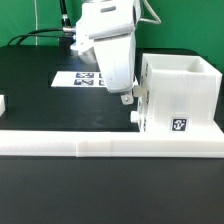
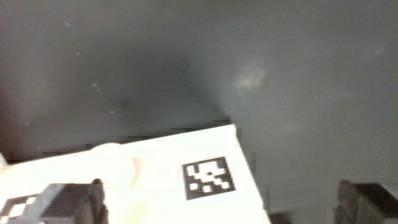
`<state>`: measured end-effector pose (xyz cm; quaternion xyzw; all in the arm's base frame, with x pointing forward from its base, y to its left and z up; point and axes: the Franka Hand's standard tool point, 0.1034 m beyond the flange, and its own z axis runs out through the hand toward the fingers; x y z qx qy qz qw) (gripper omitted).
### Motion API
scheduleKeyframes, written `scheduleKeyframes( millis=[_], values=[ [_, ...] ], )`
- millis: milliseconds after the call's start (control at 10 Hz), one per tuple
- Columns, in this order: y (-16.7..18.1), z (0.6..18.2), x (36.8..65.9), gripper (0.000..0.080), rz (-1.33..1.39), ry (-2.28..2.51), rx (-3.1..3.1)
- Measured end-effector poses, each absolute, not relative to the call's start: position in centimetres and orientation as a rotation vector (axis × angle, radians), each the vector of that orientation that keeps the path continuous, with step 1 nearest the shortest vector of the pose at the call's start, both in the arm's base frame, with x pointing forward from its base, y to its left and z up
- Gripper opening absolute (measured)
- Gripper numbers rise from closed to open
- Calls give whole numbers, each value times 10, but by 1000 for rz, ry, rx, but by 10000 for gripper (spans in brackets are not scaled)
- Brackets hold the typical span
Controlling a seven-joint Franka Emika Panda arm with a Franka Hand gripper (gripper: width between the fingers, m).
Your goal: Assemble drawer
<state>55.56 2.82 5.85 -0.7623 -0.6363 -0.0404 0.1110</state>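
Note:
The drawer's large white cube-shaped housing (image 1: 180, 92) stands at the exterior view's right, against the long border bar, with a square marker (image 1: 179, 125) on its front. A small knob (image 1: 137, 116) sticks out at its left side. My gripper (image 1: 127, 97) hangs just left of the housing, low over the table. In the wrist view a white drawer part (image 2: 151, 175) with a marker (image 2: 214, 178) lies between my fingers (image 2: 71, 203), which stand wide apart. The gripper (image 2: 217, 207) is open and holds nothing.
The long low white border bar (image 1: 100, 146) runs along the table's front. The marker board (image 1: 82, 77) lies flat behind my gripper. A small white piece (image 1: 3, 103) shows at the exterior view's left edge. The table top is black.

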Motion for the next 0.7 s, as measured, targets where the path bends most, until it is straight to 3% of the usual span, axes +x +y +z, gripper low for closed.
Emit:
scheduleKeyframes(
  millis=[200,500,700],
  values=[
    [23,57,556,648,-116,-1860,-2259],
    [-26,61,550,649,-79,-1908,-2169],
    [-38,67,553,648,-114,-1908,-2226]
  ],
)
